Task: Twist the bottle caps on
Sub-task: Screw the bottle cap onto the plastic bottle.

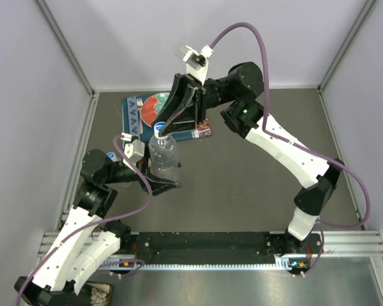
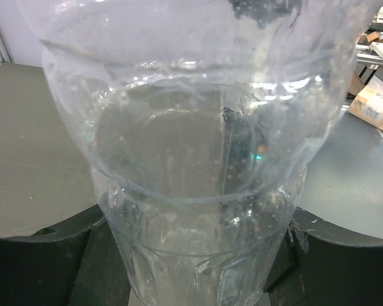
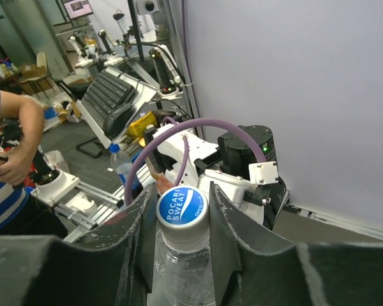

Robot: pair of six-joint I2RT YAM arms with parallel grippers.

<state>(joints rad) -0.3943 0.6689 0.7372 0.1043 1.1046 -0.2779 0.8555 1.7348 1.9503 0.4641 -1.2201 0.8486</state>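
Note:
A slim clear bottle stands upright left of the table's middle. My left gripper is shut on its lower body. In the left wrist view the bottle fills the frame between the black fingers. A white cap with a blue printed top sits on the bottle's neck. My right gripper comes from above and behind, and its fingers press both sides of the cap. From above, the cap shows at the right gripper's tips. Another bottle with a blue cap is in view beyond the left arm.
A red-and-teal patterned plate lies at the back, under the right gripper. Grey walls close the left, back and right sides. In the right wrist view another clear bottle with a blue cap stands beyond the left arm, and a person's arm shows at the far left.

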